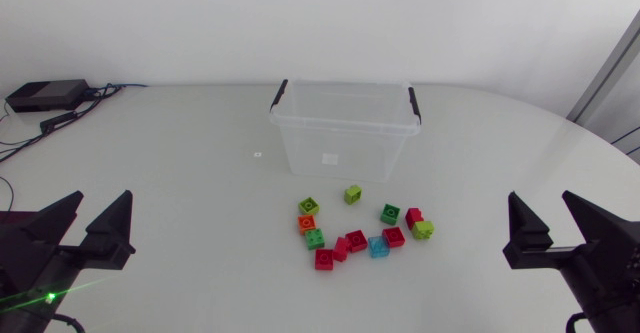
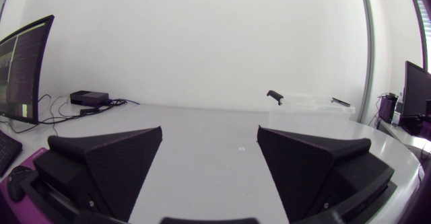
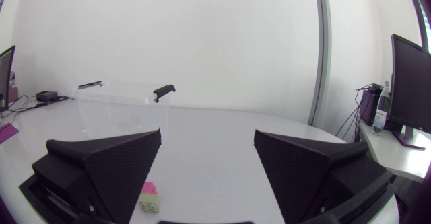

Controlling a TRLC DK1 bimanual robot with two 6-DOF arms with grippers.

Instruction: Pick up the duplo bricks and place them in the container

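Lying midway between left hand (image 1: 102, 201), right hand (image 1: 540, 201): bricks (image 1: 356, 240).

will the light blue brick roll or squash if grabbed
Probably neither: the light blue brick looks boxy and hard, resting flat on the table, so it should stay stiff and not roll. Being small, it is likely light, and a push may slide it into a red brick beside it.

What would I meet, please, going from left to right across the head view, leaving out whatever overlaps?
Left matte black gripper → small orange plastic duplo brick → lime-green plastic brick nearest the clear plastic container → light blue plastic brick → right matte black gripper.
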